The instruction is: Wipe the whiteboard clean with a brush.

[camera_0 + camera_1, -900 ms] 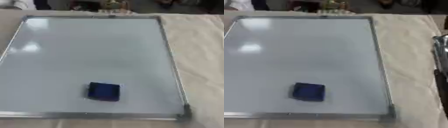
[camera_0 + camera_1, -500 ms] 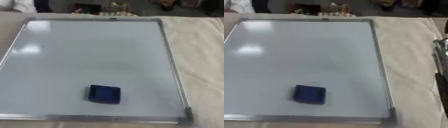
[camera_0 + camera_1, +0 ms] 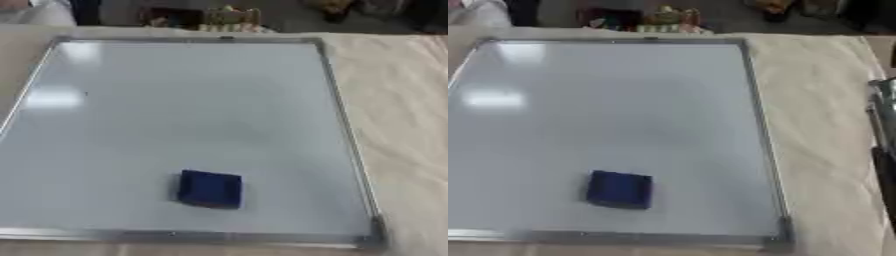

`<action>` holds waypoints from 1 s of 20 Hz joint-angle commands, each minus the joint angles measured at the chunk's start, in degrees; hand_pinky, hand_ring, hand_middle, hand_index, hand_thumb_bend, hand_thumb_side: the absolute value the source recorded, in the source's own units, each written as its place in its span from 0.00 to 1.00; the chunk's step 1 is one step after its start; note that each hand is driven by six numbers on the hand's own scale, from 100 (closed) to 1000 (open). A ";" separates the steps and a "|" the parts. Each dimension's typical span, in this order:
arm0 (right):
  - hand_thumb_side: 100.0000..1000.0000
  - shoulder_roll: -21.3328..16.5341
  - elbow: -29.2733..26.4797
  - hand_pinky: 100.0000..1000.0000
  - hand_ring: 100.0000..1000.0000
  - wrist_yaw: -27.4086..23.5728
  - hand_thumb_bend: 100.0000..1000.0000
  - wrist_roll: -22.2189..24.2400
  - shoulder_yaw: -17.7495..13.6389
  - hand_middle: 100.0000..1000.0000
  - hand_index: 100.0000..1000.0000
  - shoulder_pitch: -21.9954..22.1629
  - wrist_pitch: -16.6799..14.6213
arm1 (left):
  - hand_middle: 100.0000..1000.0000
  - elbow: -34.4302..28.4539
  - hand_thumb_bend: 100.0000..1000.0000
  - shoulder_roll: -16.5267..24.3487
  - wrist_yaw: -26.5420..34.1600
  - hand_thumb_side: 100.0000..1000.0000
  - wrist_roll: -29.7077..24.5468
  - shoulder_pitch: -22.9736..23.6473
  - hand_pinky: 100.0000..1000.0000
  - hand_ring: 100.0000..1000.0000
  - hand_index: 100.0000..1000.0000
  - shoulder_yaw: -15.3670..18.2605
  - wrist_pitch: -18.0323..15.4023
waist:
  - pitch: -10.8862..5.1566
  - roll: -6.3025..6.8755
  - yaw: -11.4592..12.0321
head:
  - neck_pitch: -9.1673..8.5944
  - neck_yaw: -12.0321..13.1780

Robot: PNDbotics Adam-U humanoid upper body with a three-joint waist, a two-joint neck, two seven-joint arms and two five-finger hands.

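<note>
Whiteboard: one, silver-framed, lying flat on a cream cloth that covers the table. The board fills most of both views, its near edge running along the bottom and its far edge close to the top. Surface pale grey-white with two soft patches of reflected light near the left side; one tiny dark speck shows by the upper left. No writing, brand or label can be read anywhere on it.

Robot hands: neither hand can be made out. In the right eye view a dark and silver part of the robot shows at the right edge, over the cloth and well apart from the board; whether it is arm or hand cannot be told, so how the fingers stand cannot be told either. It touches nothing of the task. The left hand shows in no view.

Brush: one, a dark blue squarish block, lying on the whiteboard in its near part, a little right of the board's middle line and near the bottom frame but not touching it. Nothing holds it. No label legible.

Far edge: a few blurred objects beyond the board, one pale tan, the rest dark; kinds cannot be told.
</note>
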 commanded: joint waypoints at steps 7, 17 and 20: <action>1.00 -2.02 -0.79 0.82 0.84 0.49 0.00 -0.03 -0.33 0.71 0.82 -0.13 0.24 | 0.53 -0.74 0.09 12.52 -7.55 0.79 -6.19 -5.60 0.74 0.58 0.13 -3.75 5.75 | -2.01 0.37 0.22 | 1.85 -0.92; 1.00 -1.75 -0.79 0.82 0.84 0.21 0.00 0.37 -0.03 0.71 0.82 -0.36 0.27 | 0.61 -0.74 0.09 19.74 -16.65 0.71 -15.28 -11.45 0.76 0.64 0.09 -10.45 8.03 | -2.80 0.40 -0.38 | 3.98 0.24; 1.00 -1.84 -0.79 0.82 0.84 0.16 0.00 0.51 0.12 0.71 0.82 -0.28 0.34 | 0.64 -0.74 0.17 21.48 -19.44 0.63 -18.07 -13.61 0.78 0.67 0.03 -12.56 8.45 | -3.10 0.62 -0.54 | 3.34 0.91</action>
